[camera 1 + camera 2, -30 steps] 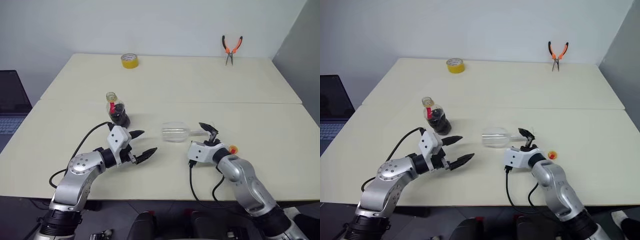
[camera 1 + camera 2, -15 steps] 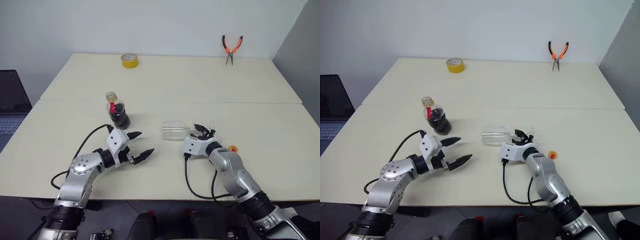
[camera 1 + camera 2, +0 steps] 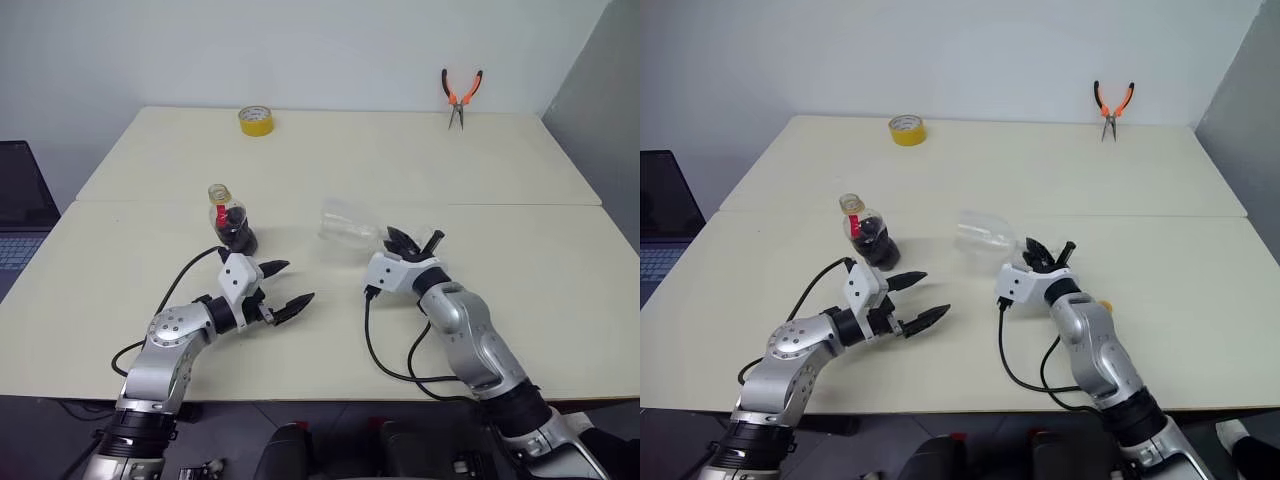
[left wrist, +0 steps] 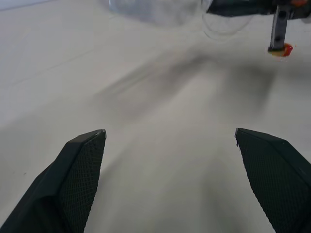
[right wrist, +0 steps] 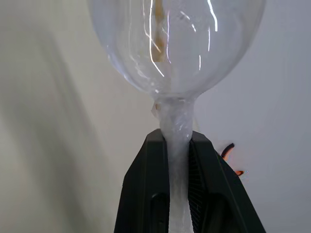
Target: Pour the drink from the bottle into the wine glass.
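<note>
Head views: a pale worktop [image 3: 330,160] under a white wall; the bottle [image 3: 233,218] stands left of centre, while the left gripper [image 3: 283,287], lower left, hangs spread and empty. Right wrist view: the right gripper [image 5: 178,145] pinches the wine glass [image 5: 175,43] by its thin stem, where a slip or snap seems likely if it is swung upright quickly.

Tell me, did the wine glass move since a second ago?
Yes. The right gripper pinches the wine glass by its stem, and its bowl has lifted off the table, up toward the seam.
</note>
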Motion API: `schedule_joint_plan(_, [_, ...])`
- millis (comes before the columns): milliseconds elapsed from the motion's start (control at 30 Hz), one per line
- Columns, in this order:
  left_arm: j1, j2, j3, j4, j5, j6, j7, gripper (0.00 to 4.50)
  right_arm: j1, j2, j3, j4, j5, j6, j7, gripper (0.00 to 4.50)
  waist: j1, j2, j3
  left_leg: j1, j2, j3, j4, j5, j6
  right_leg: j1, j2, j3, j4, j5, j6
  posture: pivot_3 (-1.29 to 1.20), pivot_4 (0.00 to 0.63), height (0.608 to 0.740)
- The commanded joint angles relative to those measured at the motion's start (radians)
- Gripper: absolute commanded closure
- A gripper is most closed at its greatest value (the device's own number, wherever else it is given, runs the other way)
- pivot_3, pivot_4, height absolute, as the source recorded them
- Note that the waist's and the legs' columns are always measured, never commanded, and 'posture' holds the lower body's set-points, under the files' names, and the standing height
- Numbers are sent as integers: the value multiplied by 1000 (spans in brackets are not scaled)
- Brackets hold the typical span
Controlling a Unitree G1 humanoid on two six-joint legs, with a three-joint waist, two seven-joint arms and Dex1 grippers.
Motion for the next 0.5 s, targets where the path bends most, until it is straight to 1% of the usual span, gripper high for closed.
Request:
schedule_joint_plan(33, [18, 24, 22, -70, -47, 23, -30, 0, 105, 98, -82, -61, 340, -131, 34, 4294, 1, -1, 0, 0, 0, 0, 0, 0, 0, 1, 0, 0, 0, 0, 0, 0, 150, 740])
schedule_joint_plan(67, [24, 33, 20, -79, -53, 25, -45, 0, 140, 132, -103, -61, 447, -165, 52, 4296, 0, -1, 0, 0, 0, -1, 0, 0, 0, 1, 0, -1, -1, 0, 0, 0, 150, 740])
schedule_joint_plan(100, [28, 43, 21, -92, -74, 47, -63, 0, 170, 150, -119, -55, 543, -168, 103, 4297, -1, 0, 0, 0, 1, -1, -1, 0, 0, 1, 0, -1, -2, 0, 0, 0, 150, 740])
schedule_joint_plan(200, [29, 64, 24, -115, -108, 93, -84, 0, 177, 178, -160, 38, 684, -217, 160, 4300, -2, 1, 1, 0, 0, 0, 0, 0, 0, 1, 0, 0, -1, 0, 0, 0, 150, 740])
schedule_joint_plan(267, [28, 77, 33, -132, -121, 114, -85, 0, 148, 212, -183, 130, 760, -269, 172, 4300, -3, 1, 1, 2, 0, 0, 1, 0, 0, 3, -1, 0, -1, 0, 1, 0, 150, 740])
schedule_joint_plan(367, [27, 90, 42, -150, -136, 136, -82, 0, 103, 246, -187, 221, 821, -327, 202, 4301, -3, 1, 1, 4, 0, 0, 0, 0, 0, 4, 0, -1, -1, 0, 0, 0, 150, 740])
schedule_joint_plan(500, [35, 109, 65, -189, -173, 178, -85, 0, 30, 281, -171, 363, 853, -414, 248, 4301, -4, 1, 1, 2, 1, 0, -1, 0, 0, 2, 0, 0, -1, 0, -1, 0, 150, 740])
